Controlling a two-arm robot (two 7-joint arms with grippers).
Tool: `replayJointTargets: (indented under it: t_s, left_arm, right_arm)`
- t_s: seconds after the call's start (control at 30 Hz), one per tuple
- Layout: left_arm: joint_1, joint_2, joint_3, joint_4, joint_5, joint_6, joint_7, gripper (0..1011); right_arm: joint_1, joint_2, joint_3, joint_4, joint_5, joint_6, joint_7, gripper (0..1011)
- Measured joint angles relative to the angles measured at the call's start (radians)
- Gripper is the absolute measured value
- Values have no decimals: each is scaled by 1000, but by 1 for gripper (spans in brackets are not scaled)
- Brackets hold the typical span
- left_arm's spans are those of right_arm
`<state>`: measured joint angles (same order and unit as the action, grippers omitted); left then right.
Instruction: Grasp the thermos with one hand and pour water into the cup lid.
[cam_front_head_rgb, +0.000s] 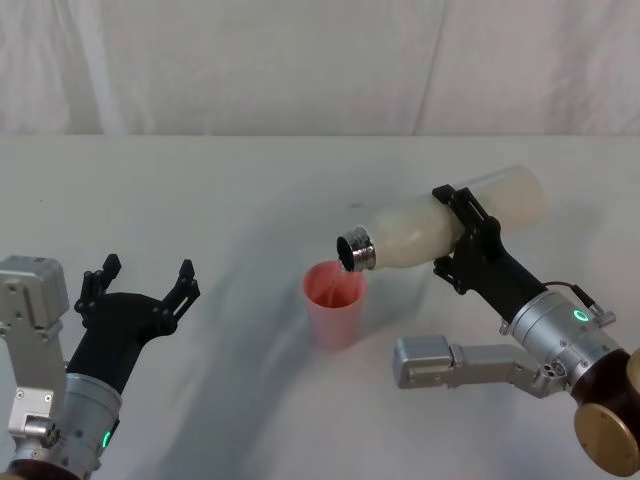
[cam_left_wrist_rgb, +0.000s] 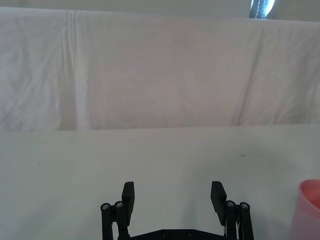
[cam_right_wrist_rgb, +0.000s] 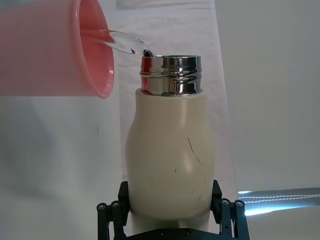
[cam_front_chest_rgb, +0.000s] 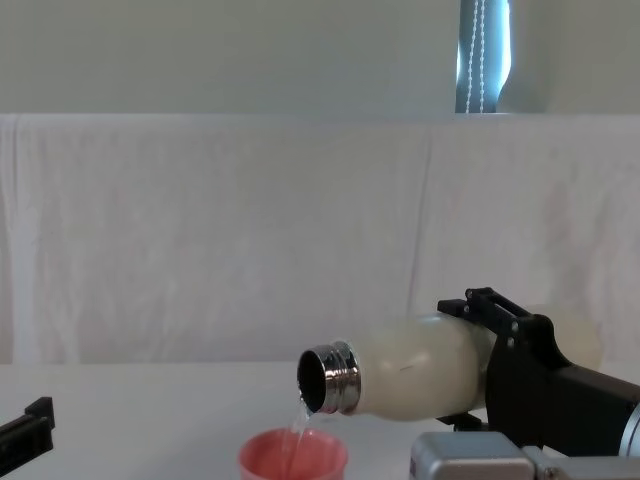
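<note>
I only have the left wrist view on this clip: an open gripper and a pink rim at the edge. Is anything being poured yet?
Observer: Yes. The right gripper is clamped around the thermos, tipped nearly flat with its steel neck over the cup lid.
Operator: Is water actually coming out?
Observer: A thin stream of water falls from the neck into the cup lid in the chest view.
Operator: And where is the left gripper relative to the cup lid?
Observer: The left gripper hangs open, apart from the cup lid, on the robot's left, touching nothing.
</note>
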<state>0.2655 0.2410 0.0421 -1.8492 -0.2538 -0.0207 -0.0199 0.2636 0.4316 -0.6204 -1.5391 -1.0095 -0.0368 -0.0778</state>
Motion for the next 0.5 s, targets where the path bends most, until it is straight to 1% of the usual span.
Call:
replayJointTargets:
  t_s: [0.5]
  left_arm:
    - [0,0,0,0,0,0,0,1001]
  right_arm:
    - [7,1,2,1,6,-2,5,955]
